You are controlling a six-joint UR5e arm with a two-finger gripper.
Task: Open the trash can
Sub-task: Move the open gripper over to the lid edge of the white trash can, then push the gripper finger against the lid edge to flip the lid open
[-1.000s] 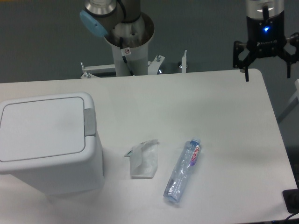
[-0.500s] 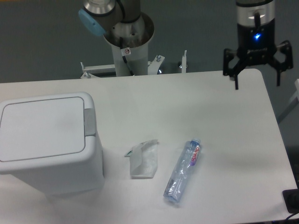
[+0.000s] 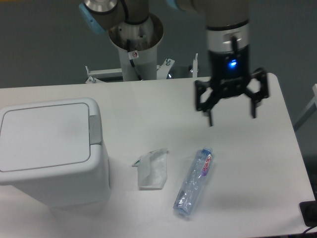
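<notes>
On the left of the white table (image 3: 148, 106) sits the bin (image 3: 49, 148), a big white plastic box with round corners. Its flat lid (image 3: 44, 136) is down, and a grey button strip (image 3: 94, 129) runs along the right edge. Beside it lies a crumpled clear wrapper (image 3: 152, 169), then a squashed clear bottle (image 3: 194, 181) with a red label. Above the bottle hangs the black gripper (image 3: 231, 117), fingers spread wide and holding nothing, a blue light glowing on it. Nothing stands between it and the bin
</notes>
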